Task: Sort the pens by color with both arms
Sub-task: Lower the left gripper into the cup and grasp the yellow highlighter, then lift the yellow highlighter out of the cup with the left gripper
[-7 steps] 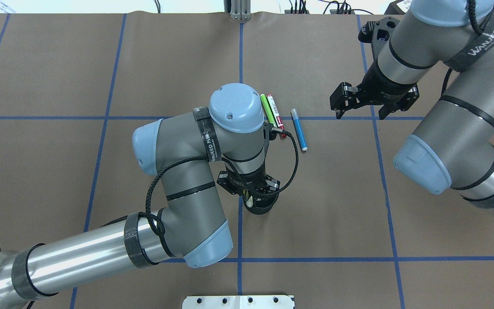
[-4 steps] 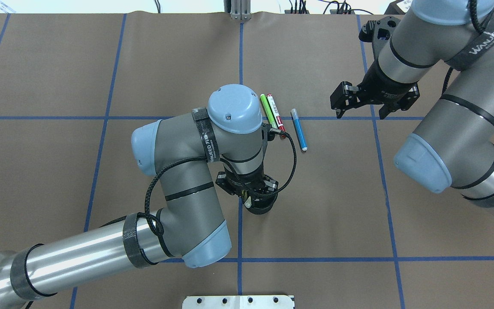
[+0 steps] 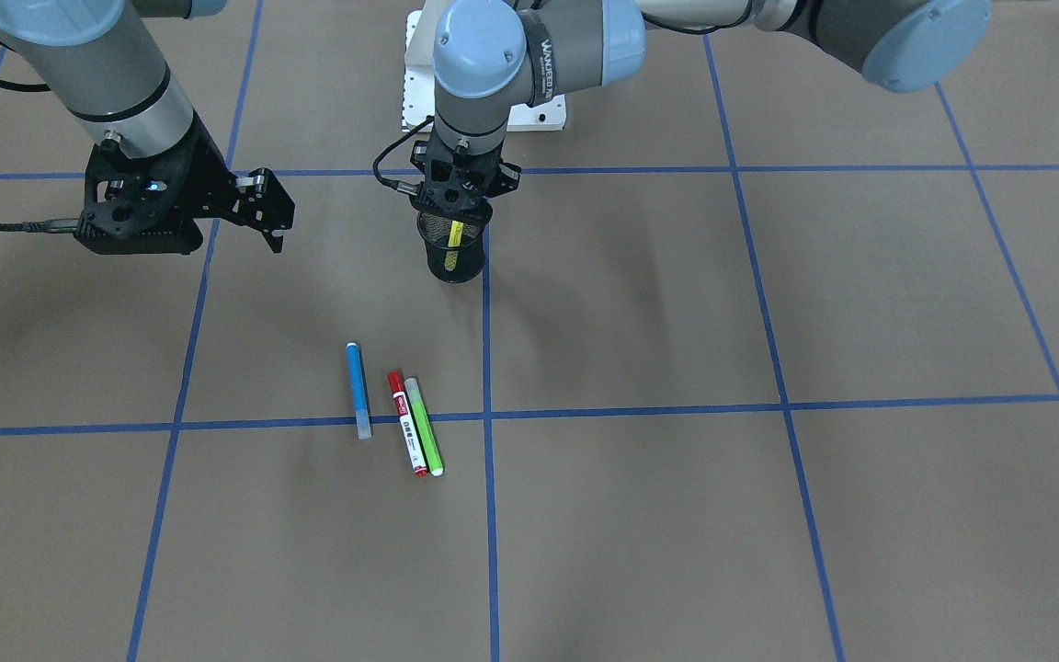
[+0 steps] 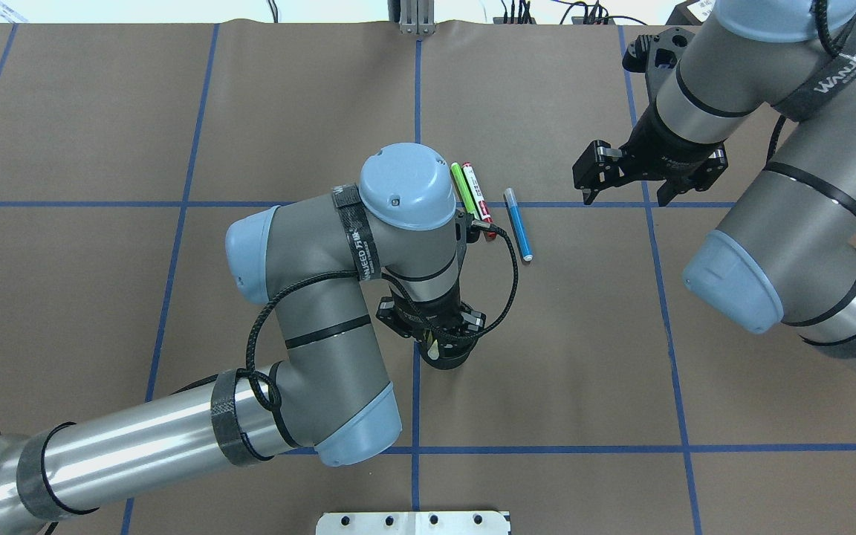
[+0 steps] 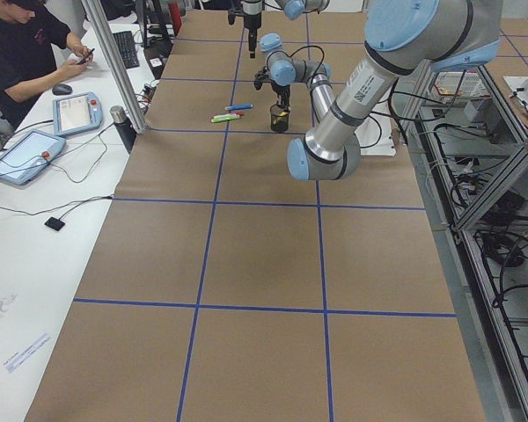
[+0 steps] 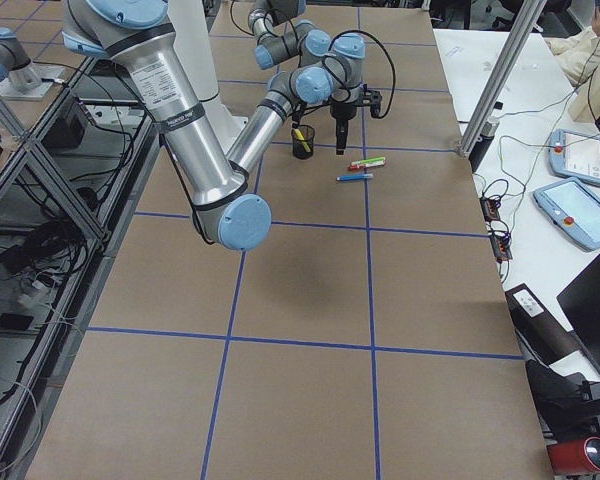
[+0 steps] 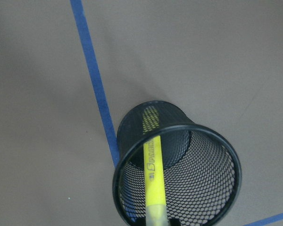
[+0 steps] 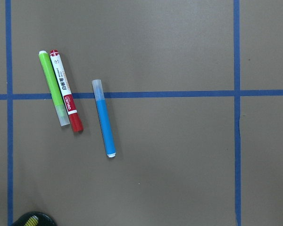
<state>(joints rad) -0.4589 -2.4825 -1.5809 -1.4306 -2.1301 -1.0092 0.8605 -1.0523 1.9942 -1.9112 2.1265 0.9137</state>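
Left tool (image 4: 435, 343) hanging over black mesh cup (image 3: 456, 262), pinching yellow pen (image 7: 153, 174), pen's lower part sitting inside cup. Right tool (image 4: 625, 199) hovering above desk (image 4: 584, 357), fingers spread, gripping nothing. Blue pen (image 8: 105, 125), red-capped white pen (image 8: 65, 92), light green pen (image 8: 52, 84) lying flat on desk; green and red-capped touching, blue just beside.

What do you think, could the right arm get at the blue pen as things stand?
Probably yes. The blue pen lies apart from the red pen and green pen, and the right gripper hovers open beside it with bare table between. The left gripper is over at the cup.
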